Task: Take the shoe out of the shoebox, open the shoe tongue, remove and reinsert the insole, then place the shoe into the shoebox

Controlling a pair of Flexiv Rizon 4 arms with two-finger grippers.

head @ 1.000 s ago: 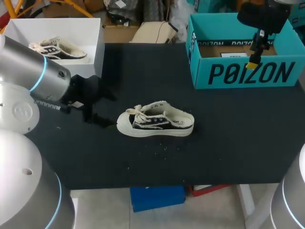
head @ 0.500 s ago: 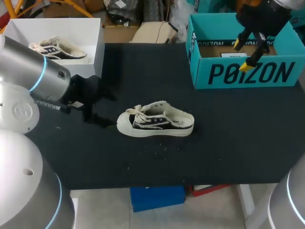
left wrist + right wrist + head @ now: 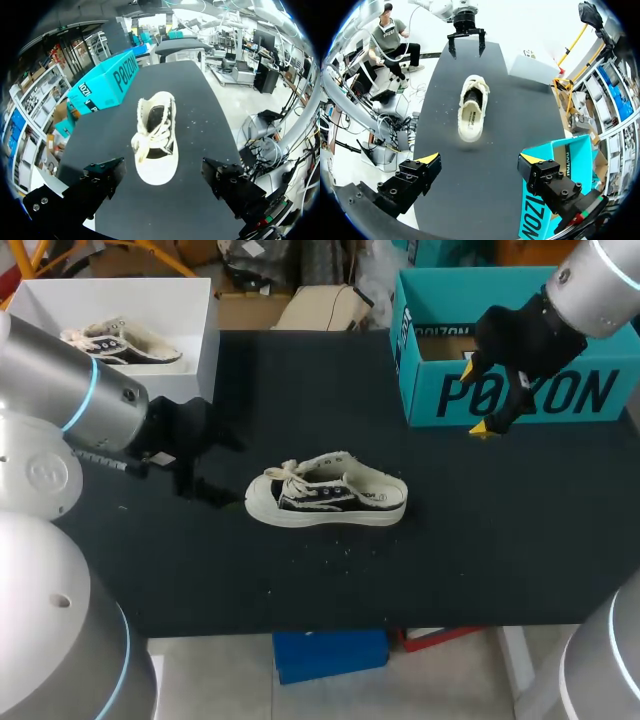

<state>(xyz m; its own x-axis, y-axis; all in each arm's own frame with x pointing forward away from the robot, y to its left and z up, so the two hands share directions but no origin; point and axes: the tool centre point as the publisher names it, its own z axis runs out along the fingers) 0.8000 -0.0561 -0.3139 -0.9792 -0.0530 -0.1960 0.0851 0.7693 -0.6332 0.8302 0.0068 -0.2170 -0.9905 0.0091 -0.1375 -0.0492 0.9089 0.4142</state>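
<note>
While left end effector [image 3: 162,169] and right end effector [image 3: 480,160] gape wide, shoe [image 3: 326,500] between them, shoebox [image 3: 415,375] near right, bin [image 3: 205,340] near left

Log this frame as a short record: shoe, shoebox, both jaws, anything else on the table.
shoe: upright on its sole, middle of the table, outside the shoebox
shoebox: teal, open, far right
left jaws: open, empty, near the shoe's toe
right jaws: open, empty, by the shoebox's front wall
other: white box far left, second shoe inside
</note>
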